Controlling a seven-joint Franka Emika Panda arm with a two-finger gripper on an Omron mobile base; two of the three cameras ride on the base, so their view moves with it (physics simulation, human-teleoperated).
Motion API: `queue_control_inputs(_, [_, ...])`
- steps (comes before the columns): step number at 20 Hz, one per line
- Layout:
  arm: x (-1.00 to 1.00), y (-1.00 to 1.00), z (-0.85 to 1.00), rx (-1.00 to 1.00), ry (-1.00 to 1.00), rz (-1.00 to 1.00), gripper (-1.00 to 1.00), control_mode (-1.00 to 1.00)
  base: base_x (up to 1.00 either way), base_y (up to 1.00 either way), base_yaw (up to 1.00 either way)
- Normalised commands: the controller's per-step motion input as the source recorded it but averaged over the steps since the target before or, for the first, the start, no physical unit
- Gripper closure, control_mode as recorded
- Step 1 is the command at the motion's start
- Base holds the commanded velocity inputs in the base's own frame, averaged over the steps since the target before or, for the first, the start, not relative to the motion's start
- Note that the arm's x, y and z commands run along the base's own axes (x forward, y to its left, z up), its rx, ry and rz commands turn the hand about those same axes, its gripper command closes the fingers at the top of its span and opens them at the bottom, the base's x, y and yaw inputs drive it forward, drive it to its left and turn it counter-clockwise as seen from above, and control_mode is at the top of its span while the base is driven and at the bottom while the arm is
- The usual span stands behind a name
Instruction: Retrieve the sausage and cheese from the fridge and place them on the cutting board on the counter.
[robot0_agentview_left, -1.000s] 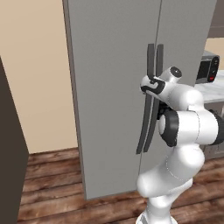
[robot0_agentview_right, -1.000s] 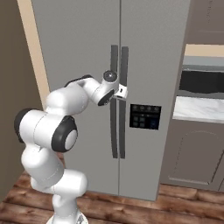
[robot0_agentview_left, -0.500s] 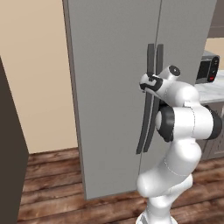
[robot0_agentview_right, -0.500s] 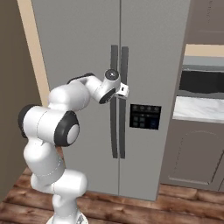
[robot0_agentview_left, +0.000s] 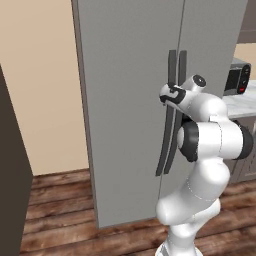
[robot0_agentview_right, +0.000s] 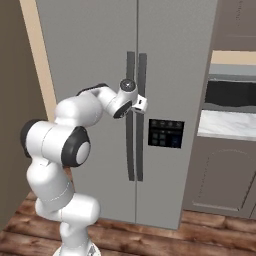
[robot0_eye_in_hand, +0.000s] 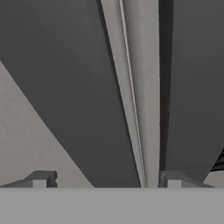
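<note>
The grey double-door fridge (robot0_agentview_left: 125, 100) (robot0_agentview_right: 90, 50) stands with both doors shut, so the sausage and cheese are hidden. My gripper (robot0_agentview_left: 167, 95) (robot0_agentview_right: 140, 104) is pressed up to the long dark handles (robot0_agentview_left: 171, 65) (robot0_agentview_right: 131, 150) at the door seam, around chest height. In the hand view the gripper (robot0_eye_in_hand: 107, 179) is open, and its fingertips (robot0_eye_in_hand: 41, 178) stand wide on either side of one dark handle (robot0_eye_in_hand: 87, 109), with a small gap to the right tip. The cutting board is out of view. A strip of the white marble counter (robot0_agentview_left: 245, 102) (robot0_agentview_right: 227, 125) shows to the right.
A dark appliance (robot0_agentview_left: 237, 75) sits on the counter right of the fridge. A dark control panel (robot0_agentview_right: 165, 132) is set in the right door. A dark brown tall cabinet (robot0_agentview_left: 10, 175) stands at the left. Wooden floor (robot0_agentview_left: 65, 210) lies in front.
The hand has edged a little closer to the fridge handles and the arm has settled slightly. The fridge doors have not moved.
</note>
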Motion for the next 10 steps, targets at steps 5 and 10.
queue_control_inputs(5, [0.00,0.21,0.01,0.00,0.00,0.01,-1.00,-1.00,0.00,0.00,0.00])
queue_control_inputs(10, [0.04,0.16,0.07,0.00,0.00,0.00,-1.00,-1.00,0.00,0.00,0.00])
